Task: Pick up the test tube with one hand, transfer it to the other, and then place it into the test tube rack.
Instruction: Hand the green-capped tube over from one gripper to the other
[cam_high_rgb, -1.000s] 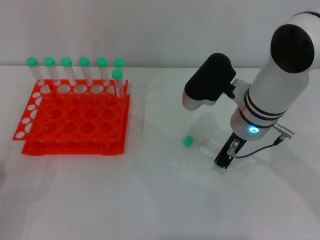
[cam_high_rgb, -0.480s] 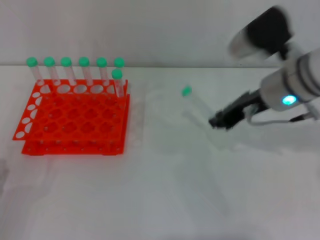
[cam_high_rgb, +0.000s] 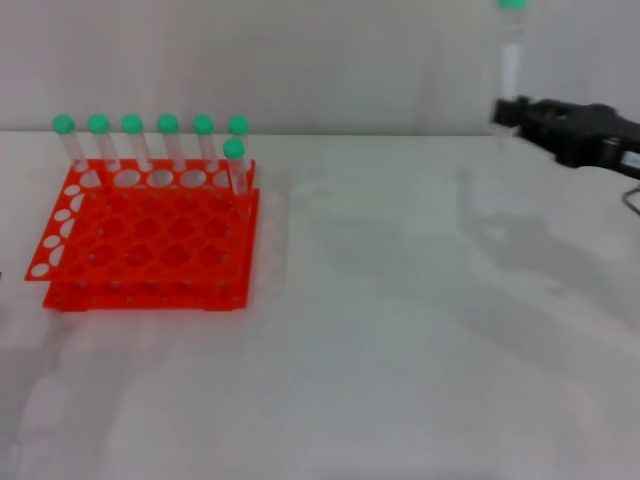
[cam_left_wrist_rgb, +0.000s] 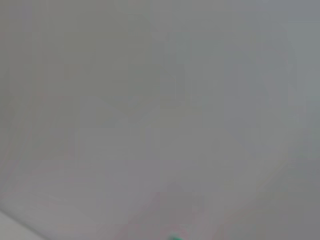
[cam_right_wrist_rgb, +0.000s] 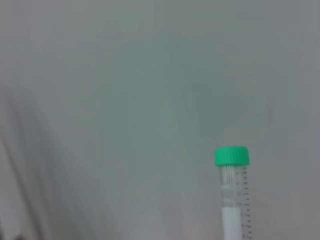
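Note:
My right gripper (cam_high_rgb: 506, 114) is at the upper right of the head view, raised well above the table, and is shut on the test tube (cam_high_rgb: 511, 45). The tube stands upright with its green cap at the top edge of that view. The right wrist view shows the tube (cam_right_wrist_rgb: 234, 197) with its green cap and whitish body against a plain wall. The orange-red test tube rack (cam_high_rgb: 150, 235) stands on the table at the left. My left gripper is out of view.
Several green-capped tubes (cam_high_rgb: 168, 145) stand in the rack's back row, and one more (cam_high_rgb: 235, 165) in the row in front at its right end. The white table (cam_high_rgb: 400, 330) spreads between the rack and my right gripper.
My right gripper took the tube off the table, lifted it up and to the right, and turned it from lying flat to upright. The white arm has mostly left the head view.

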